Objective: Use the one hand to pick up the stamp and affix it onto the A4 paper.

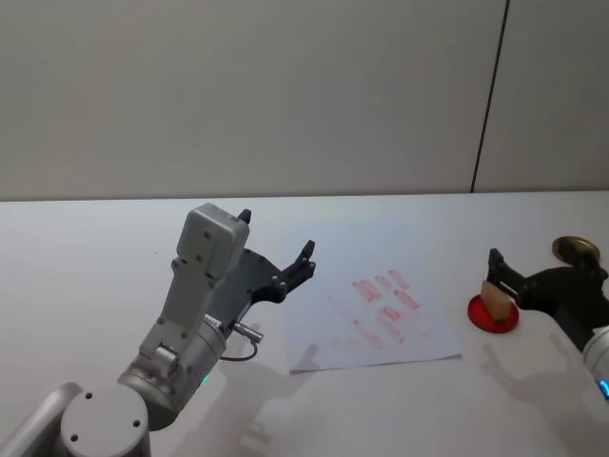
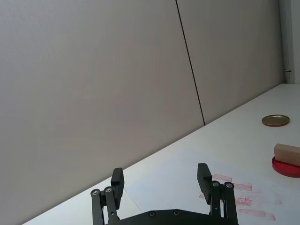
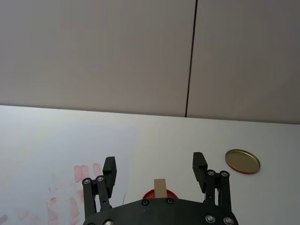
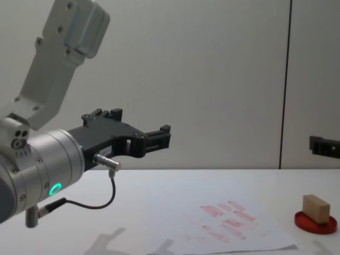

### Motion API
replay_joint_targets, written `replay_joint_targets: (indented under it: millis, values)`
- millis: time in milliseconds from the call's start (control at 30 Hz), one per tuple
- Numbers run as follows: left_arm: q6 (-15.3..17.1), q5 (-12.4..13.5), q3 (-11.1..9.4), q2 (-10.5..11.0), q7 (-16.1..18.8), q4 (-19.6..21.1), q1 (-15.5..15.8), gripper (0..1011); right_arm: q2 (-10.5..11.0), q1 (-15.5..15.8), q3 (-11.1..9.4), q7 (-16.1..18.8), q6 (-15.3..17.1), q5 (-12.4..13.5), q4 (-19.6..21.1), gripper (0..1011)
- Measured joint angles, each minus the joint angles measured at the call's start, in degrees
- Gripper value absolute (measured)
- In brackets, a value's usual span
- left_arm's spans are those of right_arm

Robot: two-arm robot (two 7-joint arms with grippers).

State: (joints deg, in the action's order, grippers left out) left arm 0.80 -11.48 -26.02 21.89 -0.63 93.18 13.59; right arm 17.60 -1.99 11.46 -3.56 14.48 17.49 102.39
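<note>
Stamp [image 1: 495, 297] sits on the red ink pad [image 1: 493, 320], just right of the A4 paper [image 1: 381, 314], likely taking ink, with the right gripper [image 1: 500, 278] still well above it. The left gripper [image 2: 161, 174] hangs spread wide, idle. From the right wrist, the jaws gape above the stamp, ready to grasp. From the chest, the stamp rests untouched on the pad.

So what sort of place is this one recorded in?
Probably a robotics lab bench: a white table against a plain grey panelled wall, and stamping props laid out, the A4 paper with red prints and the stamp on a red ink pad.
</note>
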Motion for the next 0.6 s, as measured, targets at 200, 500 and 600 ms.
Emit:
replay_joint_targets:
  millis: [200,500,600]
  values:
    - [0.0,0.0,0.0,0.0,0.0,0.0,0.0,993,-0.7,-1.6,-0.6,-1.4,4.2,0.9,-0.9,1001]
    - [0.0,0.0,0.0,0.0,0.0,0.0,0.0,993,-2.1,-5.3,-1.0,-2.0,9.6,1.6,-5.2,1001]
    - [0.0,0.0,0.0,0.0,0.0,0.0,0.0,993,-2.7,-6.8,-1.0,-1.8,10.9,1.6,-7.4,1001]
